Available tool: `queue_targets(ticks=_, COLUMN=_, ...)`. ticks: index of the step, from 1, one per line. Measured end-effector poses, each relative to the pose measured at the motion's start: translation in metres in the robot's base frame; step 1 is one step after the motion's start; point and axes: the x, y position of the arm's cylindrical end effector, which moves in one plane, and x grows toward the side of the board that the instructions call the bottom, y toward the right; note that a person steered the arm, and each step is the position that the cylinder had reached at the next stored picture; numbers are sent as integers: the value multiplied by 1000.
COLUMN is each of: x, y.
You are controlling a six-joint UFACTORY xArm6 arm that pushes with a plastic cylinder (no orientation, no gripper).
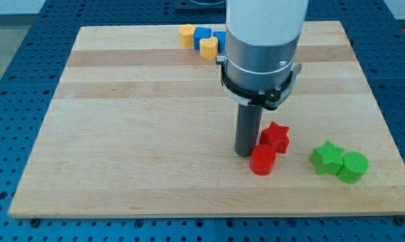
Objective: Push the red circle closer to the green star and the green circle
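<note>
The red circle (262, 160) lies low on the wooden board (135, 134), right of centre. My tip (243, 154) stands just to its left, touching or nearly touching it. A red star (275, 136) sits right behind the red circle, toward the view's top right of it. The green star (327, 158) and the green circle (354, 167) lie side by side, touching, to the right of the red circle with a gap between.
At the view's top edge a yellow block (186, 34), a blue block (202, 33) and a yellow heart (208, 48) cluster together; another blue block (219, 37) is partly hidden behind the arm (263, 47).
</note>
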Motion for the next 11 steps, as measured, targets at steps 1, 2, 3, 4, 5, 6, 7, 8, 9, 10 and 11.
queue_targets(ticks=1, x=15, y=0)
queue_targets(ticks=2, x=31, y=-5)
queue_targets(ticks=3, x=54, y=-16)
queue_targets(ticks=4, x=58, y=-16)
queue_targets(ticks=5, x=55, y=-14)
queue_targets(ticks=6, x=48, y=-8)
queue_targets(ticks=7, x=42, y=5)
queue_targets(ticks=8, x=42, y=30)
queue_targets(ticks=9, x=39, y=51)
queue_targets(ticks=10, x=36, y=53)
queue_targets(ticks=11, x=36, y=26)
